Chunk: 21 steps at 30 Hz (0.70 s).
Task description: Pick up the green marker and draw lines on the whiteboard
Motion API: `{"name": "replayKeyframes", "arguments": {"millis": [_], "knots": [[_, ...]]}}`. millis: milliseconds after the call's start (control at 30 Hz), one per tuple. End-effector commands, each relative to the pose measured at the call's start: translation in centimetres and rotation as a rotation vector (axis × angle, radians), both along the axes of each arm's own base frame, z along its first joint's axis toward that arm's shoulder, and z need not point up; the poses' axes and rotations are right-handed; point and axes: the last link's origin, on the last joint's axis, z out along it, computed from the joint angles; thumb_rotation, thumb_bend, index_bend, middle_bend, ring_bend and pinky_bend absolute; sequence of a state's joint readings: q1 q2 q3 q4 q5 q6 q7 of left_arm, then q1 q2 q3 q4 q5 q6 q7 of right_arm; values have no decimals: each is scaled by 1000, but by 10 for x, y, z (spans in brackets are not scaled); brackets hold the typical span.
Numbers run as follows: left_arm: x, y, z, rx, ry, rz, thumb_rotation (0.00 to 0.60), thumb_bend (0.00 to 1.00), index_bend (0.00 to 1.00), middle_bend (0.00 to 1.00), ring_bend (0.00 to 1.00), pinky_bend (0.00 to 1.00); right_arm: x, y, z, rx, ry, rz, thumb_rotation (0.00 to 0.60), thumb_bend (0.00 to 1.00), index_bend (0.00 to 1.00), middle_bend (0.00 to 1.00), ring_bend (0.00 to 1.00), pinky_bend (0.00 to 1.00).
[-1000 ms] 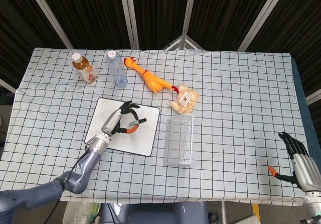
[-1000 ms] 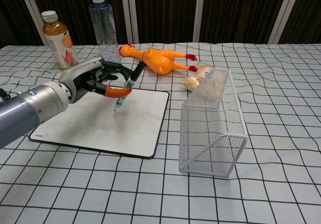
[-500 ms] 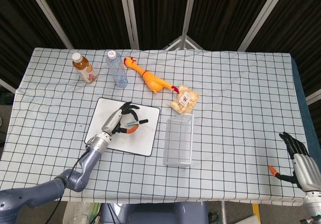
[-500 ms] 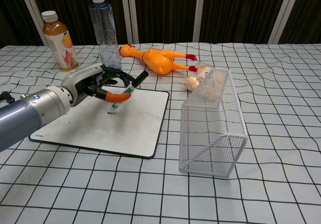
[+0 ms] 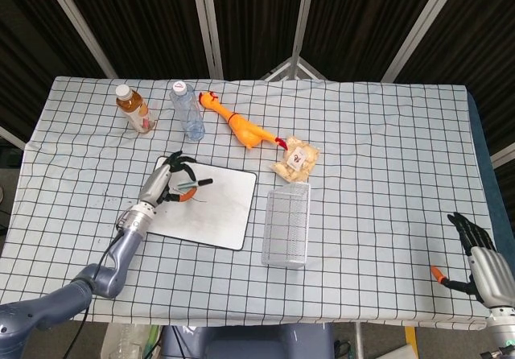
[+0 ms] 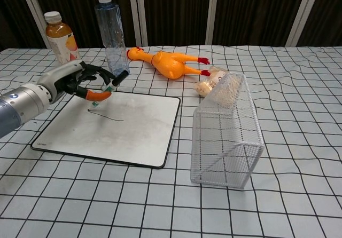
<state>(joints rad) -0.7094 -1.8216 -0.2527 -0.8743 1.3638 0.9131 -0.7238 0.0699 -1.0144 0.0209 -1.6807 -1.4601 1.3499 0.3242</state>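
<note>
Flat white whiteboard with a thin dark rim and rounded corners, lying on the checked cloth of the table; faint grey smudging across its middle and a short dark line drawn near its far left part. Slim green marker with a dark cap end, tilted, tip down at the left end of that line, pinched between the orange-tipped thumb and dark fingers of the left hand, the other fingers curled loosely around the barrel. In the head view, same left hand over the board's upper left corner, metallic grey wrist and forearm running back toward the near left table edge. Right hand low at the near right edge of the table, palm roughly upright, dark fingers extended and apart, orange thumb tip out to the side, nothing in it. Wire mesh basket, white and boxy, lying on its side just right of the board. Rubber chicken, glossy orange with red feet, stretched out behind the board; crinkled clear snack packet beside its feet, touching the basket's far end. Clear ribbed water bottle with a white cap and amber tea bottle with a pale cap, both upright at the far left.
</note>
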Motion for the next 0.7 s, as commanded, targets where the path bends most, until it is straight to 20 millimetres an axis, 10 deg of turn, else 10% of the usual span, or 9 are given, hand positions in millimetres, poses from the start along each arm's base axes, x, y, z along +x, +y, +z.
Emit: {"name": "replayKeyframes", "arguments": {"millis": [33,300,700], "knots": [[10,4,16,32,-113,8,600,556,703,209,20,33,1,0,0,0,-1,3,600,267,0,0,0,0],[47,2,30,24,-201,-59,600,552,703,209,20,33,3,0,0,2,-3,14,600,268,0,0,0,0],[78,-17,-13,-57,-203,-31,600,552,708,212,20,33,2,-1,0,4,-12,11,600,268,0,0,0,0]]}}
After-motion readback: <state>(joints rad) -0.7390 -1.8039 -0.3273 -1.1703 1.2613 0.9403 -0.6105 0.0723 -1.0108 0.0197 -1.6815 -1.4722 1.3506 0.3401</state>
